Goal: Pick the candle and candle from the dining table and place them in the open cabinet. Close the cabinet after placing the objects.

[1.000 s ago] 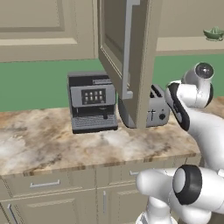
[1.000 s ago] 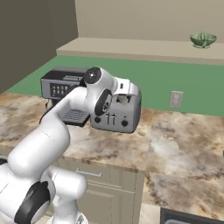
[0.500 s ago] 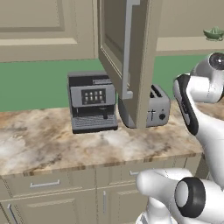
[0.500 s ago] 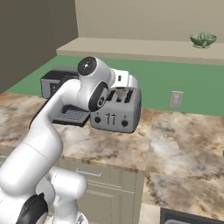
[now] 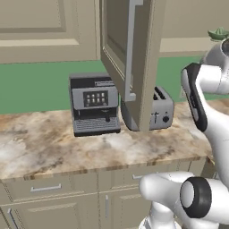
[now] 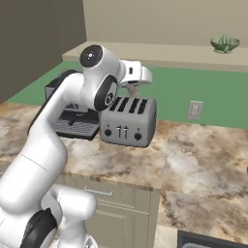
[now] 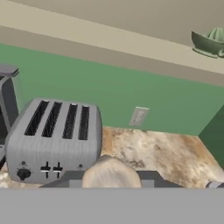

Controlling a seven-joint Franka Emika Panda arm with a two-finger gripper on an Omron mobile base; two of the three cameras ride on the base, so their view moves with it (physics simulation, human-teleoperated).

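Biggest thing up front is the cabinet [image 5: 114, 40], a tall beige unit, its recessed-panel door [image 5: 142, 67] swung open toward the camera with the long grey bar handle [image 5: 130, 49] running down it. Below runs the marble counter [image 5: 53, 143], mottled brown and beige over beige panelled fronts. On it, against the green wall, stands a dark coffee machine [image 5: 93, 103], and just beside it a silver four-slot toaster [image 6: 128, 121].

The white arm arcs high over the counter, and the gripper [image 6: 132, 89] hangs just in front and to the right of the toaster. And there it is: the candle [image 7: 111, 174], a stubby, pale cream-grey thing with a rounded top, sits right between the two dark fingers [image 7: 148, 177], which stand narrow and clamped against its sides. So it is up in the air, above the counter just right of the toaster.

On the ledge beyond rests a green bowl [image 6: 224, 43], and a small wall outlet [image 6: 194, 110] sits on the green wall.
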